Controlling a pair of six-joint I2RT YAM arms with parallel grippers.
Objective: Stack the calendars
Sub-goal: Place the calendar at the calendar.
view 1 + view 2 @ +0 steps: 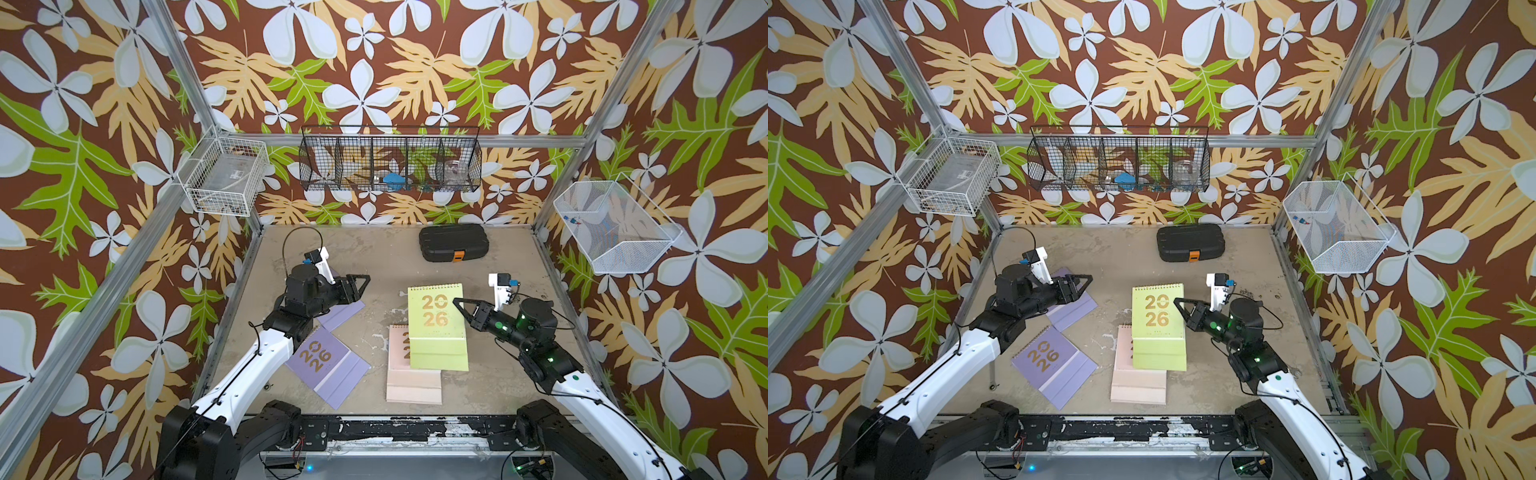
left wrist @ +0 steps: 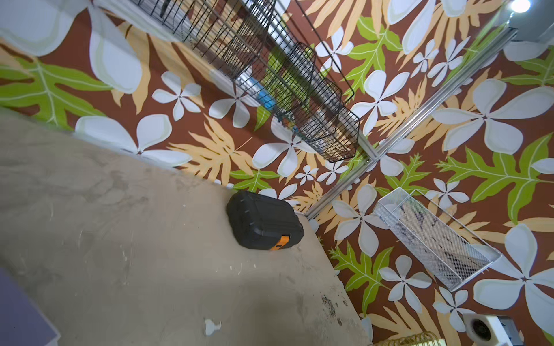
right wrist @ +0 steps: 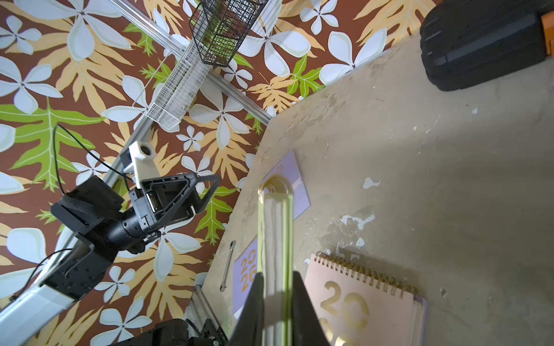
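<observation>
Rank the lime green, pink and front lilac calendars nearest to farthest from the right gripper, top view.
1. lime green calendar: held at its right edge in the right gripper, mid-table.
2. pink calendar: flat, below the green one, toward the front.
3. front lilac calendar: flat, over at the front left.

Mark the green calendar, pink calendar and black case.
green calendar [image 1: 438, 330]: in a top view, lower cover under the digits.
pink calendar [image 1: 413, 386]: in a top view, its bare lower panel.
black case [image 1: 1190, 242]: in a top view, centre of the lid.
</observation>
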